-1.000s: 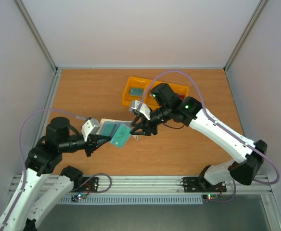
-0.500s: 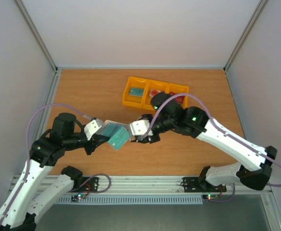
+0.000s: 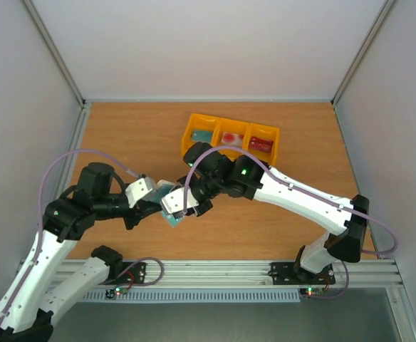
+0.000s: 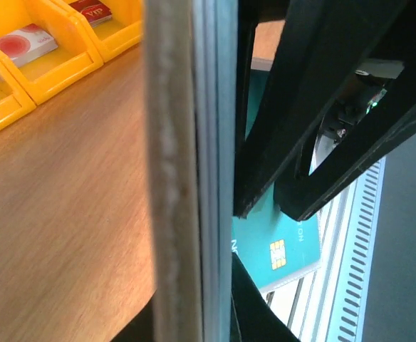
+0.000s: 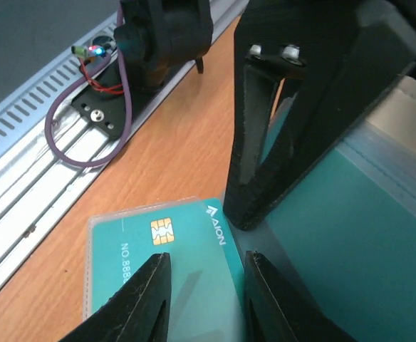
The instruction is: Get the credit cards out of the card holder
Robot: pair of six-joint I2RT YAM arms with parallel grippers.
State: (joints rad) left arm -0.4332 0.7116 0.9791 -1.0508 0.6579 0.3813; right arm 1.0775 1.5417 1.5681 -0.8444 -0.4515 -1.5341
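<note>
Teal card (image 5: 186, 251) reads "AION", "NO. 888"; red card (image 4: 92, 10) reads "VIP".

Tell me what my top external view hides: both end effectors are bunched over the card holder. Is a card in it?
Observer: Yes. The right wrist view shows a teal card with a gold chip, tucked under clear plastic.
Operator: Has the right end effector gripped it?
Observer: Not yet. The right end effector is open, fingers apart over that card.
Operator: And the left?
Observer: The left wrist view has the card holder edge-on, clamped in the left end effector.
</note>
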